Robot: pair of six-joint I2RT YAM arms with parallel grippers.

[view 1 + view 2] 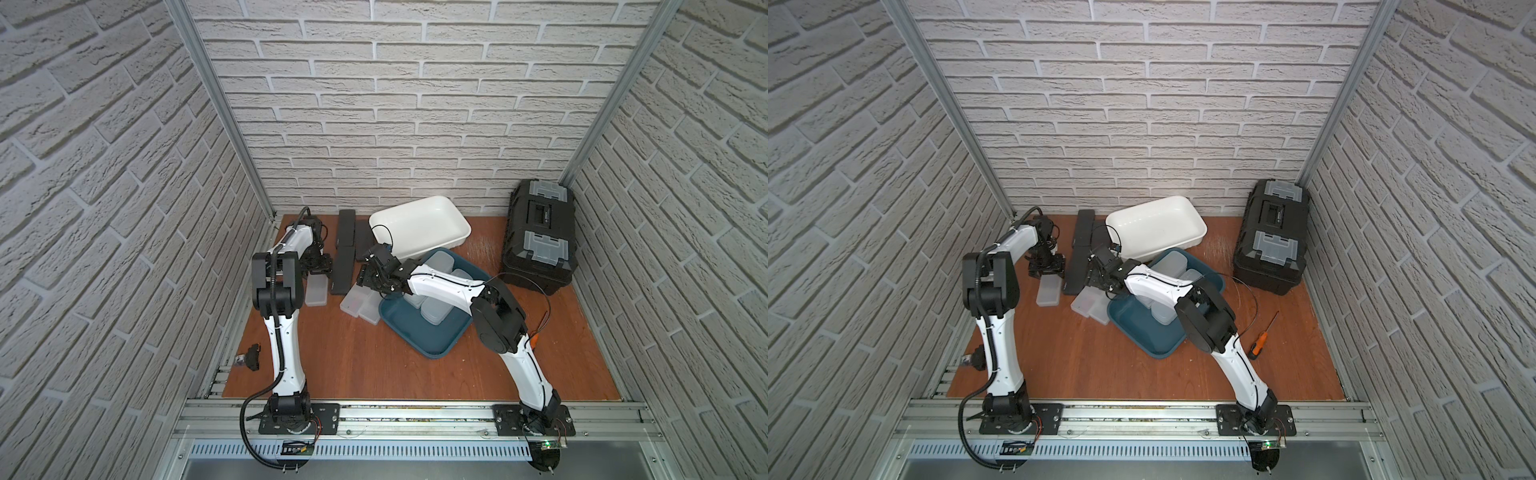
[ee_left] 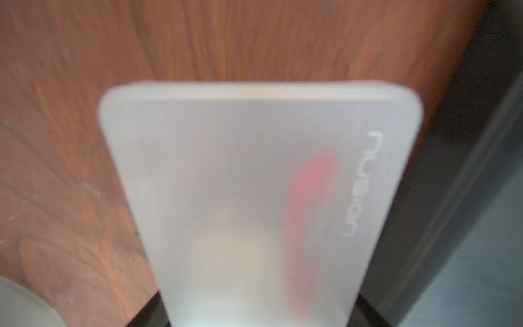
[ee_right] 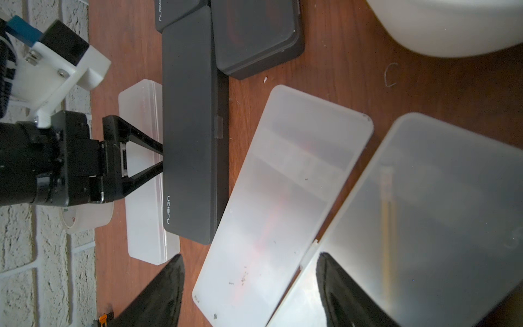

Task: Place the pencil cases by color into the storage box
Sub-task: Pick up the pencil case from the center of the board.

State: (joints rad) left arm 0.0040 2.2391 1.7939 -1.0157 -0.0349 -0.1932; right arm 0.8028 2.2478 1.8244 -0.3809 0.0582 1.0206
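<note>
My left gripper (image 1: 318, 277) (image 2: 263, 312) is shut across the width of a frosted white pencil case (image 1: 316, 294) (image 2: 254, 170) at the table's left, beside a row of black pencil cases (image 1: 345, 266) (image 3: 188, 141). My right gripper (image 1: 365, 283) (image 3: 250, 256) hangs open just above two more frosted cases (image 1: 353, 301) (image 3: 283, 184) lying side by side at the blue storage box's (image 1: 432, 353) near-left corner. Several frosted cases (image 1: 434, 309) lie inside the blue box. The white storage box (image 1: 419, 224) behind it holds nothing.
A black toolbox (image 1: 538, 232) stands in the back right corner. An orange-handled screwdriver (image 1: 1260, 343) lies right of the right arm. A tape roll (image 3: 85, 218) sits by the left wall, near the left gripper. A small black part (image 1: 252, 356) lies at the left edge.
</note>
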